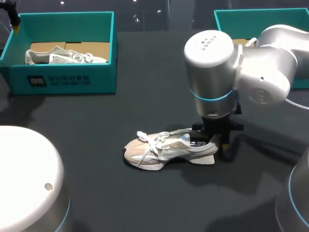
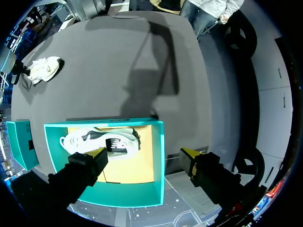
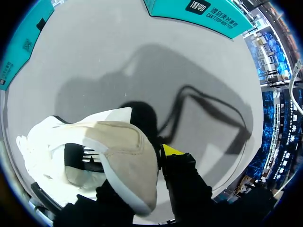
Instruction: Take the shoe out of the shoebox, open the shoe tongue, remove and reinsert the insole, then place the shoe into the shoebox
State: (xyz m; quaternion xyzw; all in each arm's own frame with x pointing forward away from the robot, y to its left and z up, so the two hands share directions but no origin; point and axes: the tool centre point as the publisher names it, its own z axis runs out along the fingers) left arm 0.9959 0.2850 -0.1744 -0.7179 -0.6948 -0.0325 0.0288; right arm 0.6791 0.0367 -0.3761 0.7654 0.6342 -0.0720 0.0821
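Your right jaws are clenched on the heel of the shoe. In the right wrist view one yellow tip presses against the back of the heel from outside, while the other finger is hidden under the heel collar. The two stand far closer together than the released pair on your other arm.

The shoe sits upright on its sole near the middle of the dark surface, toe toward your left and heel toward your right. Its white laces lie loose over the tongue. Your right arm comes down on it from straight above.

Your left jaws are released and hold nothing. They hang above the left shoebox at the far left corner of the surface, well apart from the shoe. In the left wrist view one of the fingertips lies over the box's inside, just beside a second shoe resting on the cardboard floor. The other lies beyond the box's wall.

A right shoebox stands at the far right, partly hidden behind your right arm.
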